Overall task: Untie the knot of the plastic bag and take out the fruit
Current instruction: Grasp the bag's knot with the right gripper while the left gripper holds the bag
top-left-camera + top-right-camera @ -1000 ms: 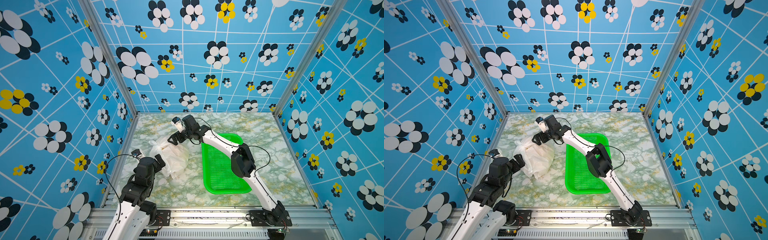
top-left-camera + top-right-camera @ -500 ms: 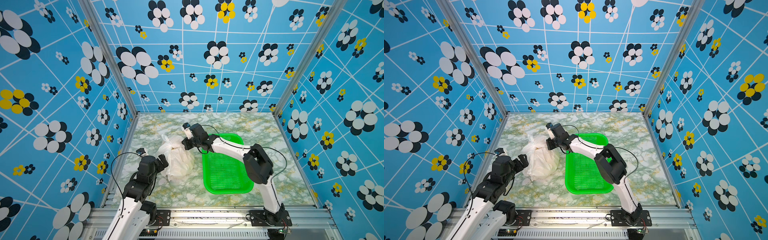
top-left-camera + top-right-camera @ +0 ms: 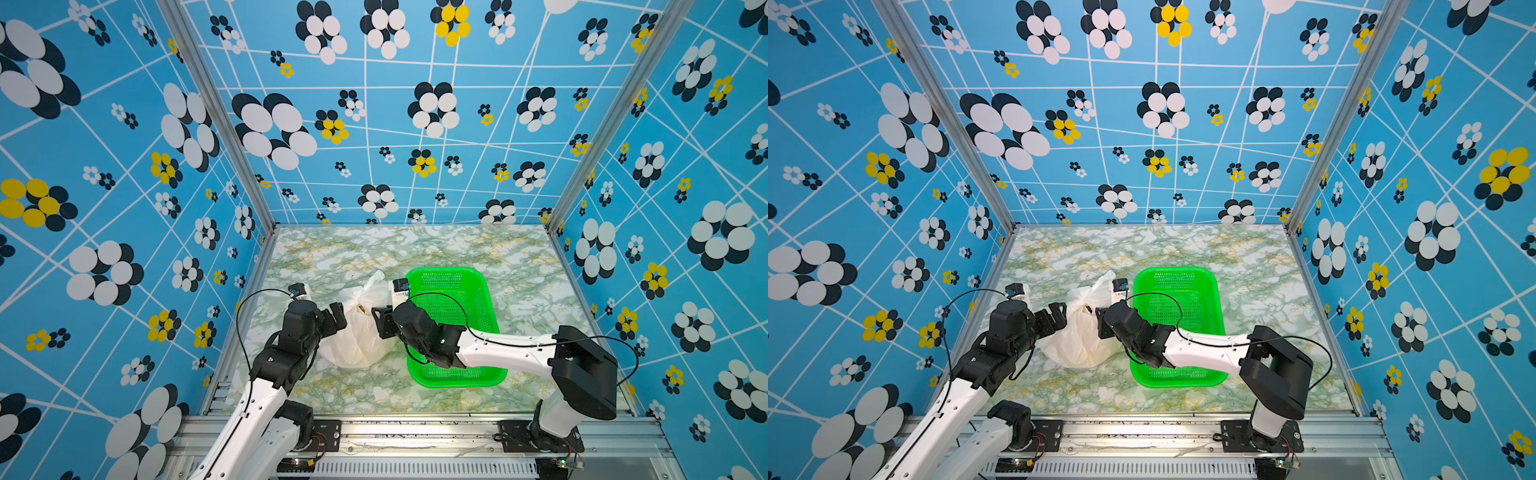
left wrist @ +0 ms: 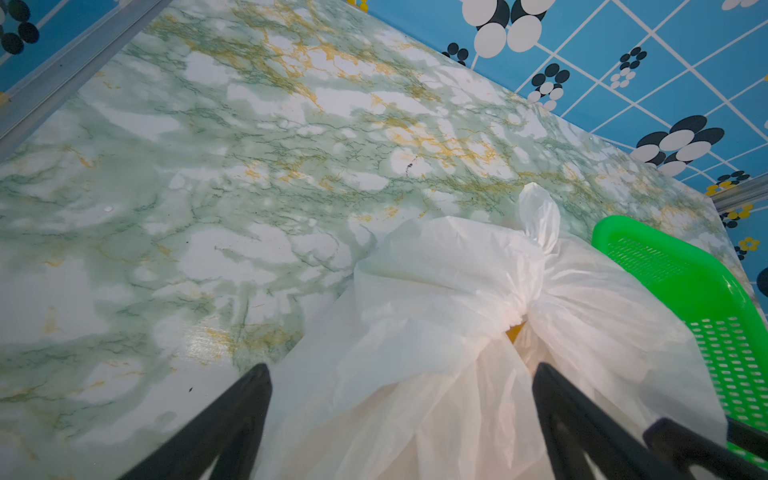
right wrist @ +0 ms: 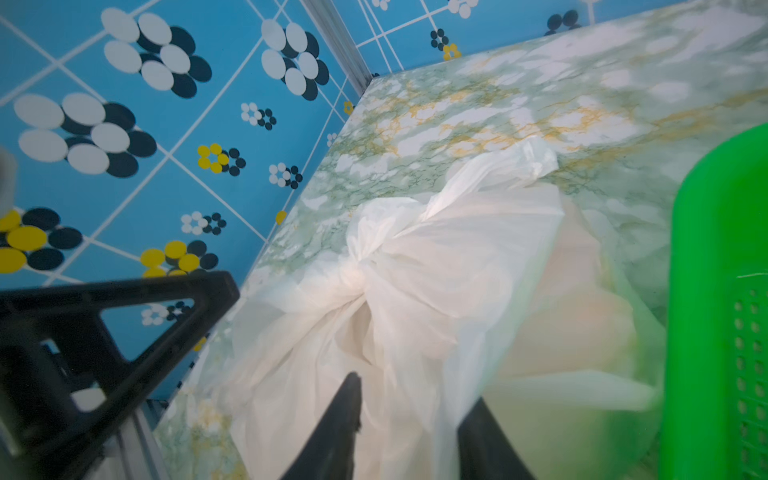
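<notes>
With the left gripper spread wide astride the left side of the plastic bag, sitting just left of the green basket, close the right gripper, half parted over film, hold unclear, squarely on the knot, then tug gently.

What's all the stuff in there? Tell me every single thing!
plastic bag: one, white, on the table between the two tools.
knot: one, white, on top of the bag.
fruit: number hidden, a yellow bit shows, inside the bag by the knot.
basket: one, green, right of the bag.
table: one, green-white marble, under everything.
walls: three, blue with flowers, around the table.
left tool: one, black, open, at the bag's left side.
right tool: one, black, at the bag's right side.
</notes>
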### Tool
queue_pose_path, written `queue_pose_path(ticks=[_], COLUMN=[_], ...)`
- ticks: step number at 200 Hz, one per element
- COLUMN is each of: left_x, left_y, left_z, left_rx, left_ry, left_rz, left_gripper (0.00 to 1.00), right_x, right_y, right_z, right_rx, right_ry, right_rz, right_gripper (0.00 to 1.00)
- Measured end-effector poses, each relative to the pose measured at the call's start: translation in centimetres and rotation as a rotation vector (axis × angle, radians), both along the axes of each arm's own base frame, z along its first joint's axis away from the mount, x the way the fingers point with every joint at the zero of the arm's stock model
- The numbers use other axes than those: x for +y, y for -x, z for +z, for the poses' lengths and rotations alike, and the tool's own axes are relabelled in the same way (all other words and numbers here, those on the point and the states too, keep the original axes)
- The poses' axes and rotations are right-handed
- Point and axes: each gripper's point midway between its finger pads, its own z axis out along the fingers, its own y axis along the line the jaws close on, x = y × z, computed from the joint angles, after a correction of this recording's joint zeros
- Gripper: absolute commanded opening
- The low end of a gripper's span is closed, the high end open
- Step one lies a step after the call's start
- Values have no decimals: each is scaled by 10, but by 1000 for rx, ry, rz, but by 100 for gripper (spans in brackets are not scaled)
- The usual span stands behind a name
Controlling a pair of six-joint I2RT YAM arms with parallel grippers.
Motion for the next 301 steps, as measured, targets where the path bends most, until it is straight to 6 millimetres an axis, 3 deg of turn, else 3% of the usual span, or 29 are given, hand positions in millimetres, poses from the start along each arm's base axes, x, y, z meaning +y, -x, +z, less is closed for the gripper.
queue_pose_path(ticks=[26, 44, 68, 97, 116, 138, 157, 184, 202, 219, 250, 279, 301], left_x=[-2, 0, 4, 5, 4, 4, 4, 6, 7, 8, 8, 5, 0], left_y=[0, 0, 0, 0, -1, -1, 1, 2, 3, 3, 4, 5, 3], left_z=[-1, 0, 0, 0, 0, 0, 2, 9, 11, 13, 17, 18, 15], left_rx=[0, -6, -8, -1, 5, 5, -4, -30, -40, -44, -62, -67, -52], left_ry=[-30, -53, -85, -117, -131, -139, -136, -131, -130, -130, -125, -117, -107], left_rz=[-12, -8, 8, 15, 14, 10, 9, 17, 21, 23, 22, 7, -17], left_gripper=[100, 100, 100, 100, 100, 100, 99, 99, 99, 99, 100, 99, 99], right_x=[-10, -21, -31, -38, -21, 10, 28, 30, 25, 23, 23, 19, 12], right_y=[-6, -12, -24, -50, -54, -54, -59, -58, -51, -48, -53, -54, -43], right_z=[5, 20, 38, 54, 67, 65, 37, -11, -28, -30, -26, -26, -25], right_rx=[-44, -96, -138, -154, -181, -189, -149, -61, -24, -6, -10, -3, -7], right_ry=[31, 59, 103, 196, 261, 343, 432, 548, 591, 594, 578, 559, 538], right_rz=[-41, -59, -28, 64, 182, 321, 404, 488, 532, 549, 553, 540, 556], right_gripper=[72, 86, 98, 99, 98, 92, 87, 77, 64, 48, 10, 4, 3])
